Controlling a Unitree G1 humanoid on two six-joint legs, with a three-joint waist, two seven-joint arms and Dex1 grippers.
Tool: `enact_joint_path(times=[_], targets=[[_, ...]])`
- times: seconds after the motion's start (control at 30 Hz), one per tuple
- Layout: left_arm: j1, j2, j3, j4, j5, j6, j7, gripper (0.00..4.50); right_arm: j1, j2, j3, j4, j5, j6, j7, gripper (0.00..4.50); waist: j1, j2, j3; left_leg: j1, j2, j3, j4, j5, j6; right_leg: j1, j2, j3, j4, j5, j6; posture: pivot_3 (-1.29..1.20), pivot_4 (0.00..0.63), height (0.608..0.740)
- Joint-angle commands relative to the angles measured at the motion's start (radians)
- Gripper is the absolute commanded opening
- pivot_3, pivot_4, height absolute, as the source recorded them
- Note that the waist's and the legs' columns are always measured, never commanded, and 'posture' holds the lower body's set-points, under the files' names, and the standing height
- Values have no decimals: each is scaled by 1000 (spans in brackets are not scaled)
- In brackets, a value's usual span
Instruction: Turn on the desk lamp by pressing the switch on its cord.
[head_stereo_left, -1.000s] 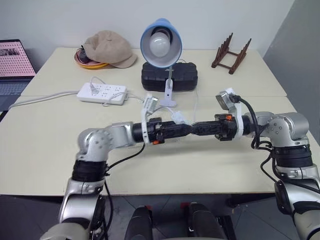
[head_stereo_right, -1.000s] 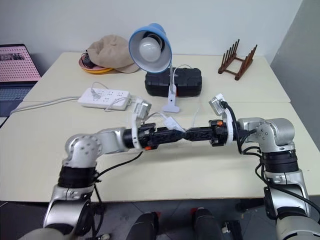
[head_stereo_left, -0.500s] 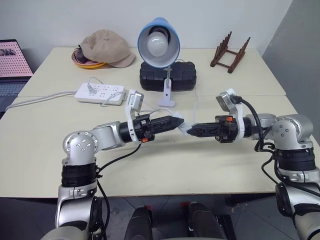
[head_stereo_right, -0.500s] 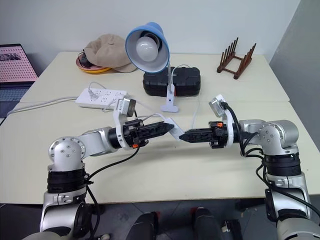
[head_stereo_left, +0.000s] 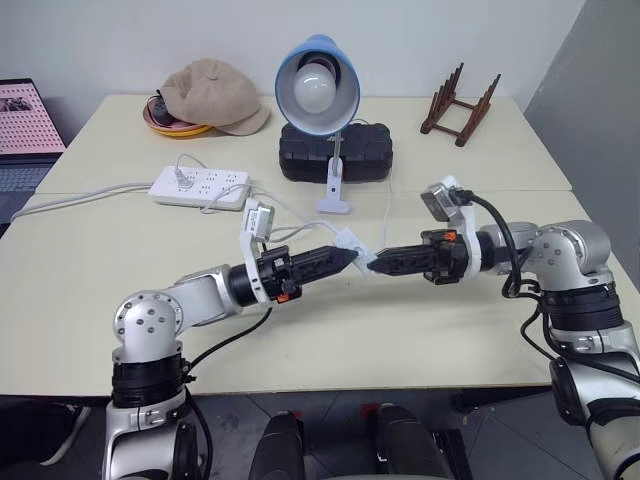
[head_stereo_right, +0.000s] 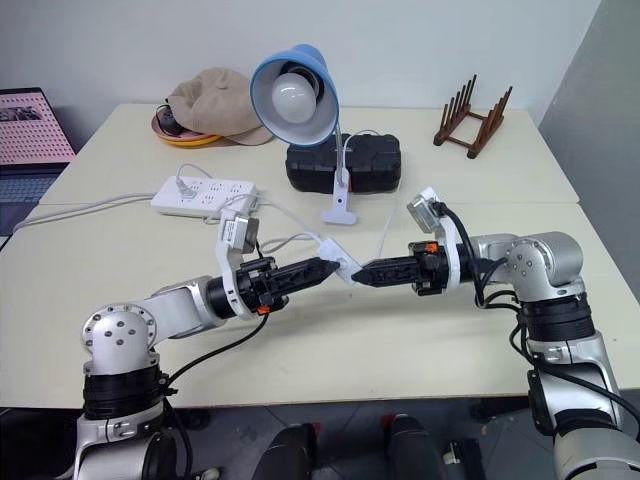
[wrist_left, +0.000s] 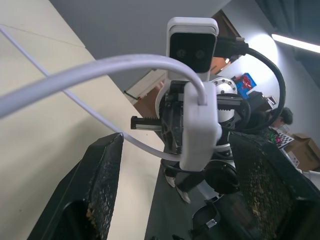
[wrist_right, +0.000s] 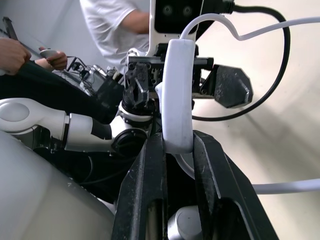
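- Right gripper clamps the switch mid-air above the table, in front of the unlit desk lamp.
- Left gripper stands open just beside it.
- We'd hold the right grip steady, close the left squarely on the rocker; the cord stays slack.
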Motion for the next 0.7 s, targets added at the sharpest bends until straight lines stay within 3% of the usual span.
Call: enact_joint_path(times=[0.03,0.13,0.23,0.6,0.7], targets=[[8,14,-1,-36,-17,-28,-22,3473,-29,-16,2,-13,21,-15,33,367,0,0,0,0,0,0,0,0,0,0,0,0,0,0,0,0,150,740],[13,20,-7,-35,-14,-32,-30,3473,-28,-18,6,-12,18,-19,36,367,0,0,0,0,0,0,0,0,0,0,0,0,0,0,0,0,150,740],[13,29,-17,-36,-9,-35,-47,3047,-28,-19,7,-12,19,-20,35,367,0,0,0,0,0,0,0,0,0,0,0,0,0,0,0,0,150,740],[-15,27,-38,-34,-16,-43,-47,843,-32,-12,15,-14,19,-29,29,367,1,0,0,0,0,0,0,0,0,0,0,0,0,0,0,0,150,740],[-17,25,-38,-36,-24,-43,-37,497,-28,-14,16,-19,19,-32,30,367,1,0,0,0,0,0,0,0,0,0,0,0,0,0,0,0,150,740]])
